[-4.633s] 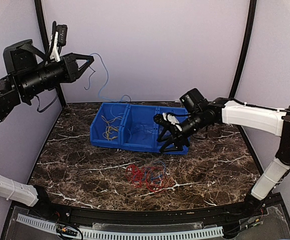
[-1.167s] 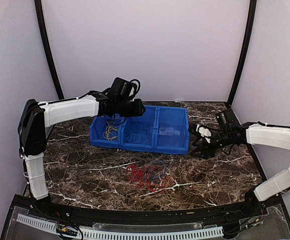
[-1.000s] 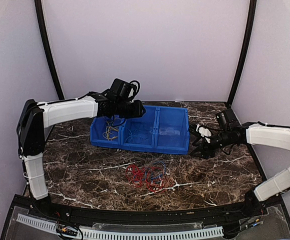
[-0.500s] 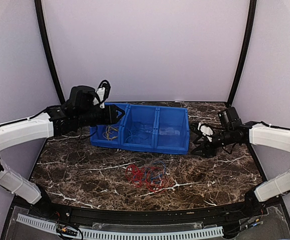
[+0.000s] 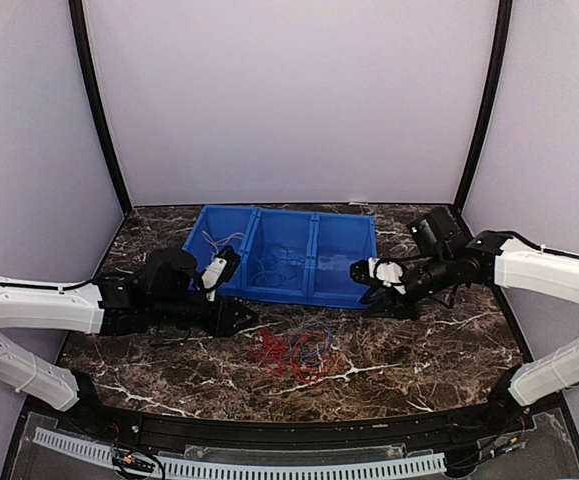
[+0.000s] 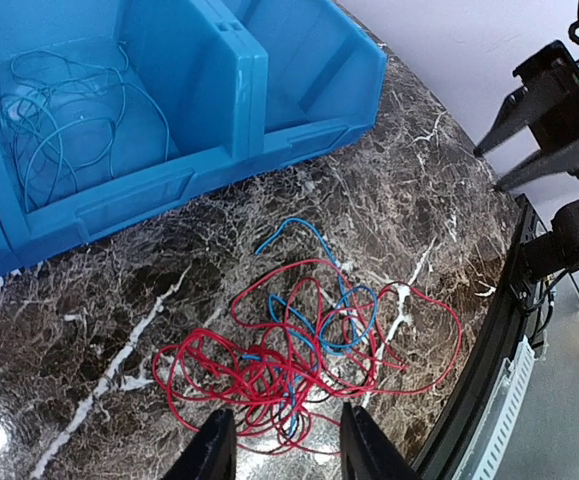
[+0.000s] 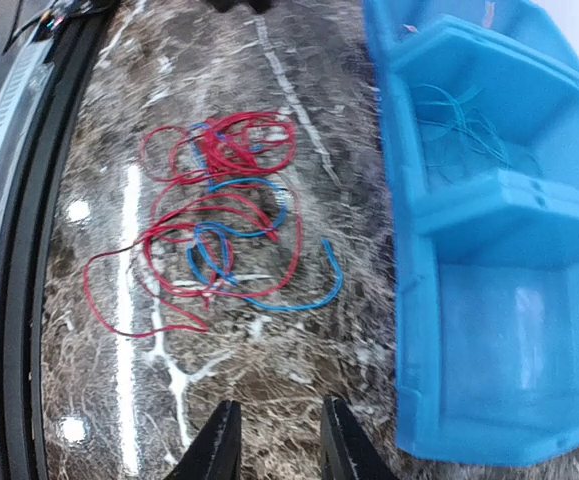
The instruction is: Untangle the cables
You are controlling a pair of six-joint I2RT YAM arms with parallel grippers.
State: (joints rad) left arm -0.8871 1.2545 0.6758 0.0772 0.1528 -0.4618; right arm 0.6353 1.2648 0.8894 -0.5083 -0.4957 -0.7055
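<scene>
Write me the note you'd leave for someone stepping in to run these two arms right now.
Left gripper: fingers open, empty, low over the dark marbled table, beside the tangle of red and blue wires.
Right gripper: fingers open, empty, near the blue plastic bin's front right corner.
The tangle lies in front of the bin.
Done: thin blue wires lie in the bin's middle compartment, yellowish ones in its left.
Left: pull red from blue.

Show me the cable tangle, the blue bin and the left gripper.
cable tangle point(image 5: 294, 352), top view, its red middle.
blue bin point(image 5: 319, 292), top view, front wall.
left gripper point(image 5: 247, 320), top view, between fingertips.
</scene>
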